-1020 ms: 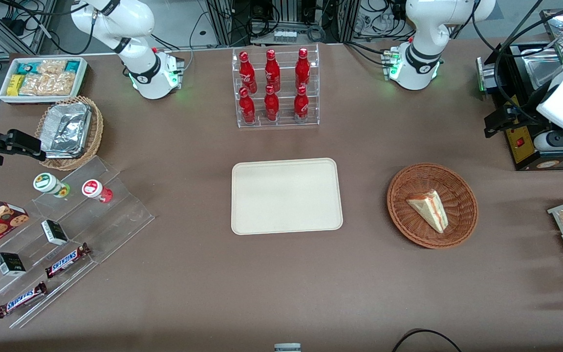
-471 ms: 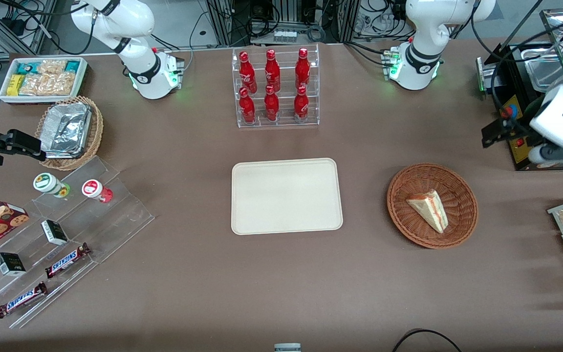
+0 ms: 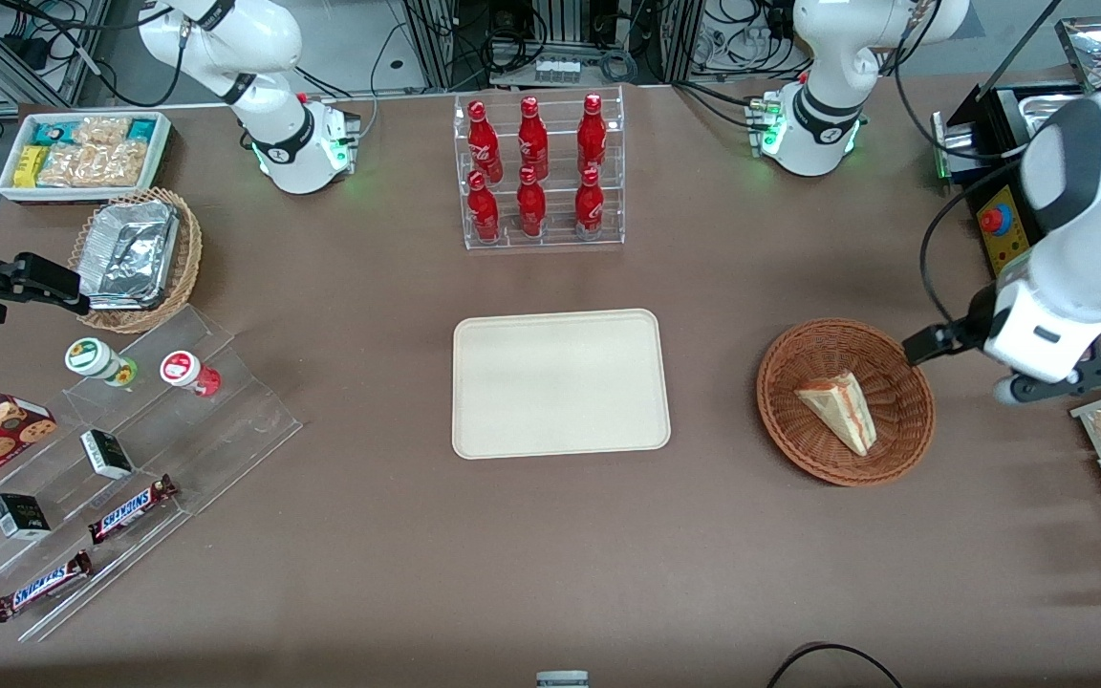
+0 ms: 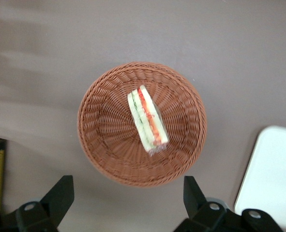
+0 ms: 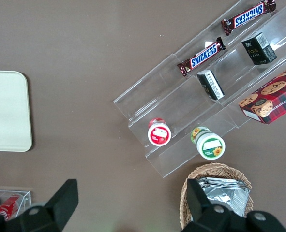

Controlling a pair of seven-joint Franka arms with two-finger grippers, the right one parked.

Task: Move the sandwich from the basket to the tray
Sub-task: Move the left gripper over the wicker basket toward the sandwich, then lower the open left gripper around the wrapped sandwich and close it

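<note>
Gripper (image 4: 126, 203) hung up in the air just off the basket (image 3: 906, 449) rim, toward the working arm's end of the table, wrist camera aimed straight down, fingers (image 4: 60, 194) spread wide with nothing between them. Sandwich (image 3: 838, 410) sat inside the basket, lying on its side, a bit off center. Its long axis ran diagonally in the front view, wide end toward the tray (image 3: 560, 383) and the thin end nearer the front camera, with the red and green filling showing along the cut edge. Tray was well apart from the basket, mid-table.
</note>
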